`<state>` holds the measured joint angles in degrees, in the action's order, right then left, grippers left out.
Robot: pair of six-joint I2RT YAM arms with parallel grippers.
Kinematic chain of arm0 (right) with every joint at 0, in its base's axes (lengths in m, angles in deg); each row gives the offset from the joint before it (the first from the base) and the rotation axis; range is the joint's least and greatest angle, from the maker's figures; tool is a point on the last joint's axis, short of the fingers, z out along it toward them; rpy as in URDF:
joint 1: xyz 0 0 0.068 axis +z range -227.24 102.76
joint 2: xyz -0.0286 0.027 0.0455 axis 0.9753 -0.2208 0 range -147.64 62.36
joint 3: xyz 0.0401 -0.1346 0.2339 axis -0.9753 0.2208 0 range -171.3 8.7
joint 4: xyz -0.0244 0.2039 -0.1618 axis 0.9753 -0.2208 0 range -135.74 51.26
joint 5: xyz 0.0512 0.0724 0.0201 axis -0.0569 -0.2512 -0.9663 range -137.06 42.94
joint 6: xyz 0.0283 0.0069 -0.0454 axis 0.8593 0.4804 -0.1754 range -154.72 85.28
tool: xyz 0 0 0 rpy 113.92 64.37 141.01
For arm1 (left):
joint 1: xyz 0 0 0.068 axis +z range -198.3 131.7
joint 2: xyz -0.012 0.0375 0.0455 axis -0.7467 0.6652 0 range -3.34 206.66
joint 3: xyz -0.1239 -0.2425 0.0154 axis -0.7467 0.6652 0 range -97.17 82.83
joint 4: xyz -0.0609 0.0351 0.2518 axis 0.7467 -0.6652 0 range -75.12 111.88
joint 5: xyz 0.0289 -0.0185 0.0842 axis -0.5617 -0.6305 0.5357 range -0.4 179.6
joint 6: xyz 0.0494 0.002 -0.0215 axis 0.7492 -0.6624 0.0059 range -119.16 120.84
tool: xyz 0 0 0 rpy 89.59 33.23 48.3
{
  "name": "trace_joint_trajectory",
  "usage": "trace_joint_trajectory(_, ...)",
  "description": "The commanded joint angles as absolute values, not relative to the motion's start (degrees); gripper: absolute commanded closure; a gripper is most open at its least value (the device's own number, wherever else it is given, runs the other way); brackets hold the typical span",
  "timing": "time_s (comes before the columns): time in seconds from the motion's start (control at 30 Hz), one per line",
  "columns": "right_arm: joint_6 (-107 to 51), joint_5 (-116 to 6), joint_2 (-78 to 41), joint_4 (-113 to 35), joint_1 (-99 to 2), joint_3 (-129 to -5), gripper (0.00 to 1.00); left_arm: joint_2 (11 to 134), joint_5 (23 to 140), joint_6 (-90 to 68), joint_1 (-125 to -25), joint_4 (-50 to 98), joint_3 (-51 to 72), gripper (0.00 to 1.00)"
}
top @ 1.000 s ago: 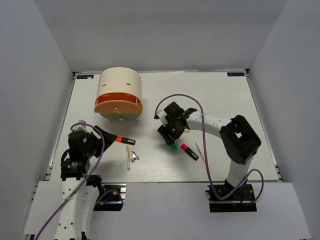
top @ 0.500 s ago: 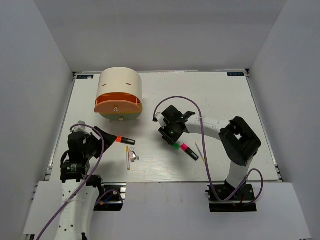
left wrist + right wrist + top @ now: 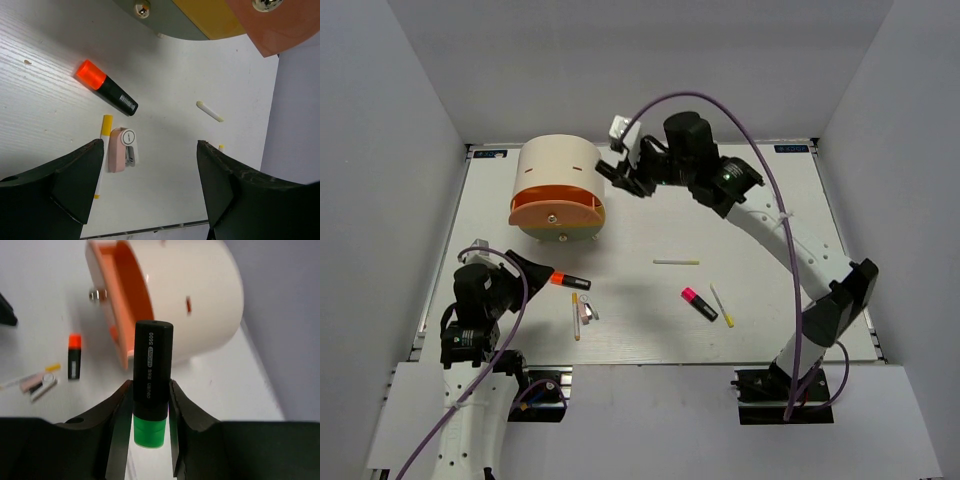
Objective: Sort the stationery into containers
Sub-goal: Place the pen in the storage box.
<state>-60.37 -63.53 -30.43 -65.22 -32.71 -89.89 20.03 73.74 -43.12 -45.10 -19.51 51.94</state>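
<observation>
Beside the cabinet's (image 3: 560,165) right flank, level with its top, the right gripper (image 3: 623,180) hangs above the table (image 3: 760,210). Its wrist view shows both fingers (image 3: 118,415) pressed against the sides of the green-capped marker (image 3: 152,365). They are part-way closed and clamp the black barrel just above the cap. The marker stands roughly upright in the grip with the black end nearest the camera. Beyond it lies the cabinet's pulled-out orange drawer (image 3: 127,305).

In front of the cabinet and toward its left, the left gripper (image 3: 525,265) sits low with its jaws spread wide. It holds nothing, and bare table shows between its fingers (image 3: 75,180).

Just in front of the cabinet, the orange-capped marker (image 3: 106,88) lies flat. A little further out are a yellow stick (image 3: 102,150) and the pinkish clip (image 3: 120,156), side by side.

Off to the cabinet's right front, a white stick (image 3: 676,262), the pink-capped marker (image 3: 699,303) and another yellow stick (image 3: 721,305) rest on the table, well apart from the drawers.
</observation>
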Motion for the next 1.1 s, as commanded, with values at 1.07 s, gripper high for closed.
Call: trace_joint_trajectory(1.07, -37.8, -94.6, -59.1, -31.9, -31.8, -111.4, 1.0, 19.5, 72.4, -43.4, -45.3, -15.4, 53.0, 0.16)
